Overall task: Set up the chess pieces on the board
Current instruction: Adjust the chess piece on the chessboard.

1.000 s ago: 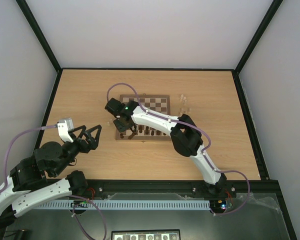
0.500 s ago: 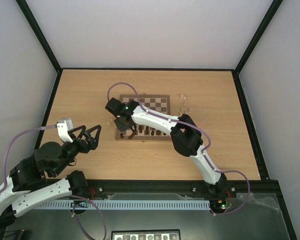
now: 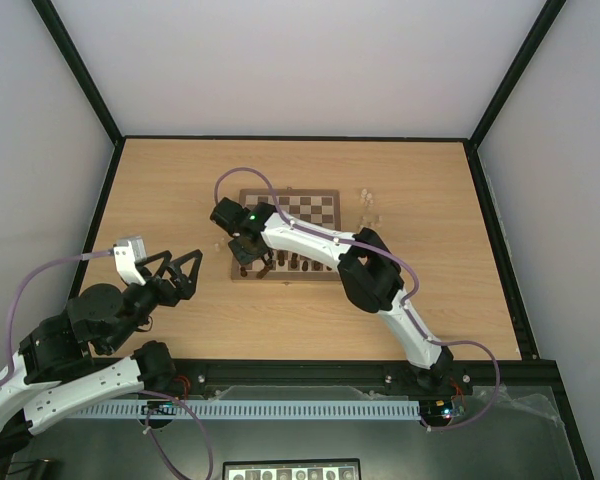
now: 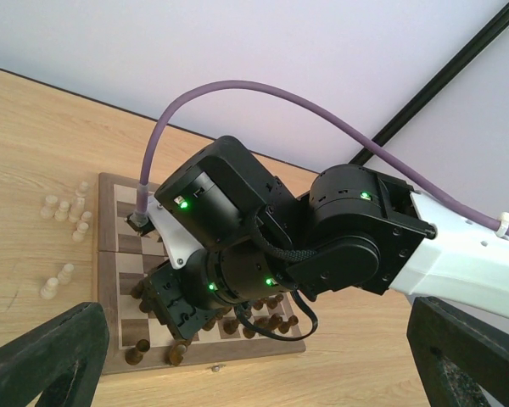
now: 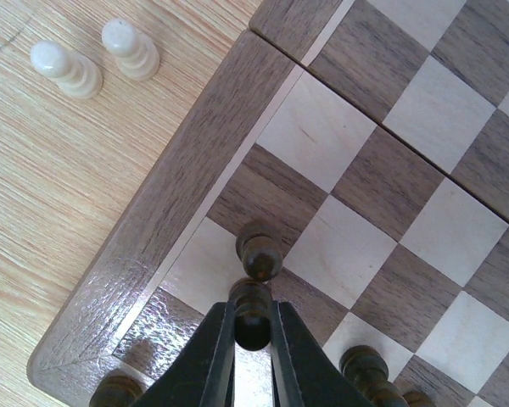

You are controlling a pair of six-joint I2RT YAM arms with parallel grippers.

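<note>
R gripper (image 5: 253, 322) has pinched in over the last sec. Its fingers (image 5: 212, 349) are now tight on a dark piece (image 5: 253, 307) by the near-left corner of the board (image 5: 174, 229). From the top cam, R elbow (image 3: 365, 272) has stayed put.

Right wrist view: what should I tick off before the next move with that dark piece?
1. Right gripper shut on dark piece: ok.
2. Piece over the board, by its corner: ok.
3. Gap to neighbour piece: cannot tell, they overlap in view.
4. Piece seated on its square: cannot tell.
5. Left gripper open and off the board: ok.
</note>
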